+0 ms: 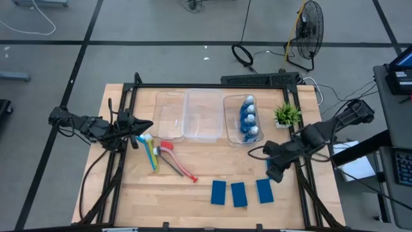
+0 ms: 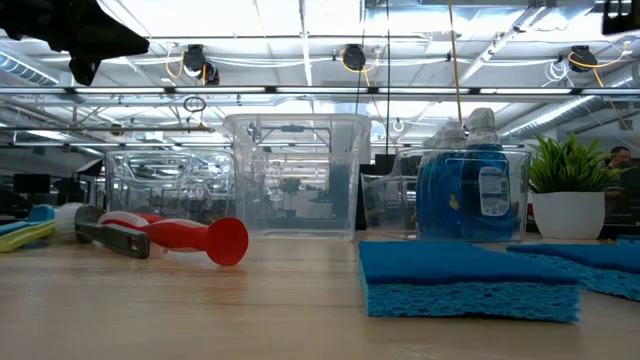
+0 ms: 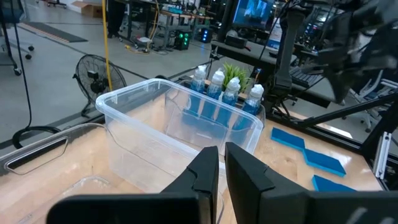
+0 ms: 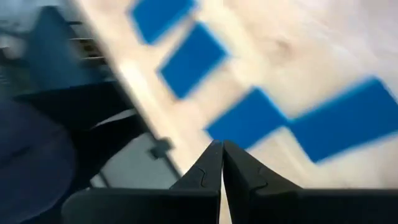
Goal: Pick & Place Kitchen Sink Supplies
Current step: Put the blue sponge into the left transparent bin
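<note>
From above, three flat blue sponges [image 1: 239, 193] are lying in a row near the table's [image 1: 129, 193] front edge. My right wrist camera is showing four. My right gripper [image 4: 221, 163] is hanging over them, fingers pressed together, holding nothing. My left gripper [image 3: 221, 171] is waiting by the brushes [image 1: 161, 154], fingers nearly together.

No readable text, brand, number or sign anywhere. White label on the front blue-and-white bottle [image 2: 487, 189], inside a clear bin [image 2: 455, 195], carrying small print too fine to make out.
</note>
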You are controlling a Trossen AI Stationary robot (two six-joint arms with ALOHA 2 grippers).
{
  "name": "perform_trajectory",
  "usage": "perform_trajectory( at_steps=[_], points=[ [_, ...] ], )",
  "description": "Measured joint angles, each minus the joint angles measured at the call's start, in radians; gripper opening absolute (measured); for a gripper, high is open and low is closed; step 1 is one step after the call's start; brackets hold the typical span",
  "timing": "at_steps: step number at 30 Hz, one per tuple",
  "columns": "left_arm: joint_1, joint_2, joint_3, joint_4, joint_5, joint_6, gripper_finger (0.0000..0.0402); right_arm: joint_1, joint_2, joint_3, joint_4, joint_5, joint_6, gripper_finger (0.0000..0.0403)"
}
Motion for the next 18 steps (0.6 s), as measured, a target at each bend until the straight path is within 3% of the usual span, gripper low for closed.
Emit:
perform_trajectory(
  at_steps=[3, 9, 18],
  points=[
    [0.000, 0.000, 0.000, 0.000, 0.000, 0.000, 0.0033, 0.000, 0.005, -0.033, -0.046, 0.022, 0.071, 0.0000],
    [0.000, 0.000, 0.000, 0.000, 0.000, 0.000, 0.0033, 0.002, -0.005, -0.167, 0.027, 0.030, 0.146, 0.0013],
    [0.000, 0.000, 0.000, 0.000, 0.000, 0.002, 0.0033, 0.057, -0.005, -0.361, 0.182, 0.019, 0.266, 0.0080]
  ],
)
